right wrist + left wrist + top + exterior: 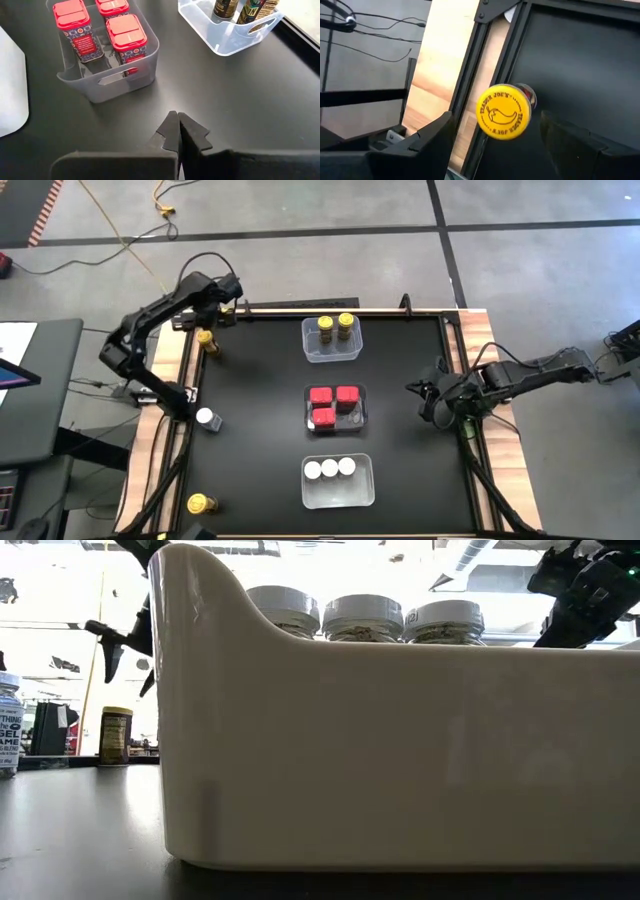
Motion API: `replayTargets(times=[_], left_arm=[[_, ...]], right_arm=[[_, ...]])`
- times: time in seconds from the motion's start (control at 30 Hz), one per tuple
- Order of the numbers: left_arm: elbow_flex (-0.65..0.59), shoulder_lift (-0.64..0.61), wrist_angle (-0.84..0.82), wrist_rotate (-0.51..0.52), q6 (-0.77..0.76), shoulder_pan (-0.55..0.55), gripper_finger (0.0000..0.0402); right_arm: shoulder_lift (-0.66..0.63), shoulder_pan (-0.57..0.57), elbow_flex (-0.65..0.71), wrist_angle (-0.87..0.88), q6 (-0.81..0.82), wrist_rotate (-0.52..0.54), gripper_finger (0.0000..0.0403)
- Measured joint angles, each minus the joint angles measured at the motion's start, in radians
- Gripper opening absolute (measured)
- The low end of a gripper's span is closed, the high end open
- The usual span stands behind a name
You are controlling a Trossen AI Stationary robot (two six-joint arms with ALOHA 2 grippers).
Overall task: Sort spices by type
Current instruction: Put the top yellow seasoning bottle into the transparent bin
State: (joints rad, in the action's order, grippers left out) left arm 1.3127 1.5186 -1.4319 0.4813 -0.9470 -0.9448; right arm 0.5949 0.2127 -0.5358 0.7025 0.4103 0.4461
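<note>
A yellow-capped amber spice jar (207,340) (504,111) stands upright on its base at the table's far left edge. My left gripper (222,315) (496,120) hangs open above it, apart from it. Another yellow-capped jar (200,503) stands at the near left, and a white-capped jar (207,418) stands at the left edge. My right gripper (425,395) (179,130) is shut and holds nothing, above the table's right part.
Three tubs stand in a row down the table's middle. The far tub (352,352) holds two yellow-capped jars, the middle tub (107,82) three red tins, the near tub (362,488) three white-capped jars. A wooden strip and a black rail (485,65) run along the left edge.
</note>
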Motion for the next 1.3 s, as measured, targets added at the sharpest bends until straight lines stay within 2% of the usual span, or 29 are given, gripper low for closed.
replayTargets(times=[0.37, 0.8, 1.3], left_arm=[[-0.156, 0.006, 0.138, -0.035, -0.004, -0.026, 0.0277], [-0.179, 0.005, 0.178, -0.031, -0.012, -0.027, 0.0276], [-0.179, 0.003, 0.165, -0.016, -0.001, -0.027, 0.0196]], right_arm=[[0.000, 0.002, 0.000, 0.000, 0.000, -0.005, 0.0024], [0.000, 0.002, 0.000, 0.003, 0.000, -0.005, 0.0024], [0.000, 0.002, 0.000, 0.003, 0.000, -0.005, 0.0024]])
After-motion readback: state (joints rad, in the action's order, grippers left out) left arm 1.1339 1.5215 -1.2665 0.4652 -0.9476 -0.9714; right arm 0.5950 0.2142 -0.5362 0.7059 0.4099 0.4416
